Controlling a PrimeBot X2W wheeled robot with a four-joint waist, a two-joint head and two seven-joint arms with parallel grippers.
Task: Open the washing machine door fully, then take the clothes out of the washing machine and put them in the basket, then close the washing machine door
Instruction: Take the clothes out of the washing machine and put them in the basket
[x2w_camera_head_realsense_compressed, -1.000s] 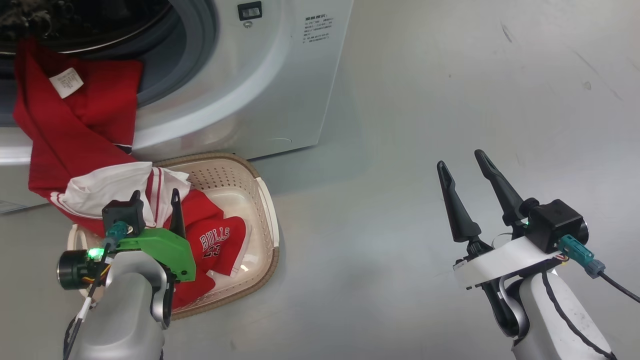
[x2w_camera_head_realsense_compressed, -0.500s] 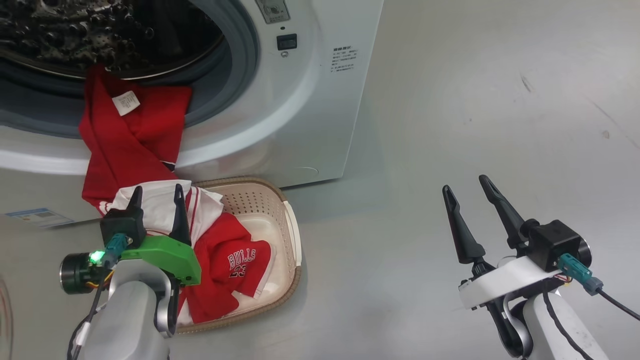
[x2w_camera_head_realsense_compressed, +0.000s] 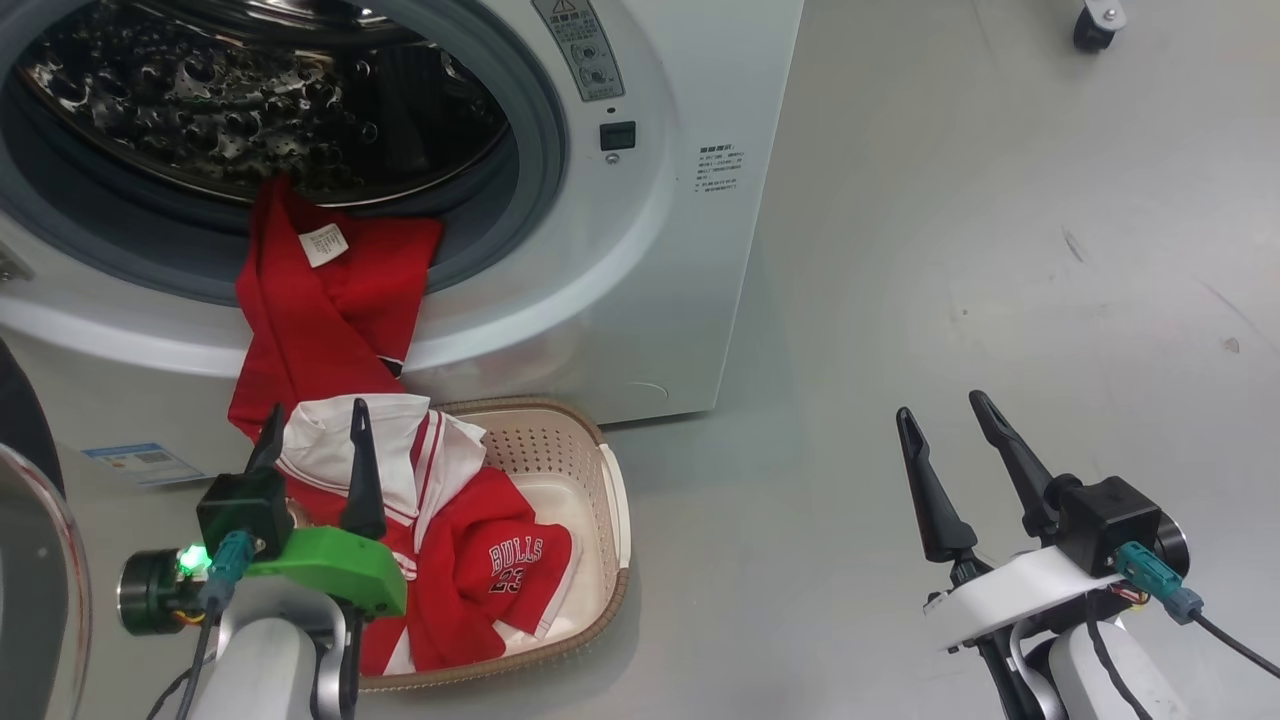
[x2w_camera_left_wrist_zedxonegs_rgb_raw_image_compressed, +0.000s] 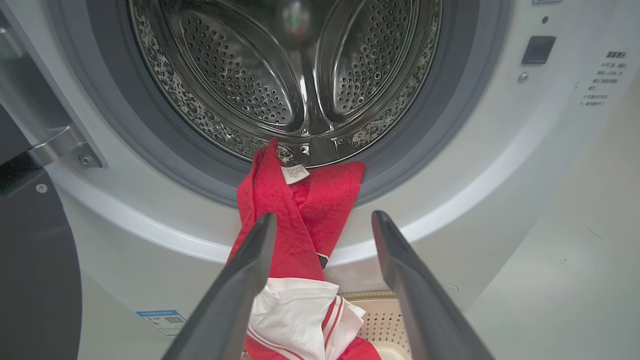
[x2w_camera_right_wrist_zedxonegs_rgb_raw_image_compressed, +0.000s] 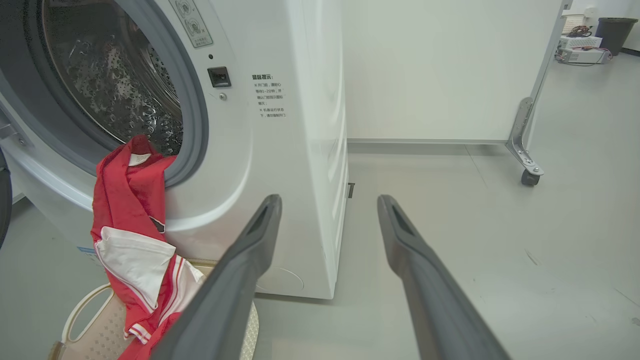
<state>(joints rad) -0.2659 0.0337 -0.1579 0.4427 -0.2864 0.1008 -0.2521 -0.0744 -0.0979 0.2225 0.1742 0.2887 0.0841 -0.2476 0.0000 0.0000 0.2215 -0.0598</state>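
Head view: the clothes (x2w_camera_head_realsense_compressed: 320, 320), soft, light and limp, trail from the drum lip of the washing machine (x2w_camera_head_realsense_compressed: 640, 280) into the basket (x2w_camera_head_realsense_compressed: 560, 412) at its foot; best pinched at the bunched red fold. Left wrist view: the left gripper (x2w_camera_left_wrist_zedxonegs_rgb_raw_image_compressed: 324, 216) gapes wide, empty, near that fold. Right wrist view: the right gripper (x2w_camera_right_wrist_zedxonegs_rgb_raw_image_compressed: 328, 197) is spread wide, empty, far right.

A white partition (x2w_camera_right_wrist_zedxonegs_rgb_raw_image_compressed: 440, 70) on a caster (x2w_camera_right_wrist_zedxonegs_rgb_raw_image_compressed: 528, 177) stands on grey floor (x2w_camera_head_realsense_compressed: 950, 250).
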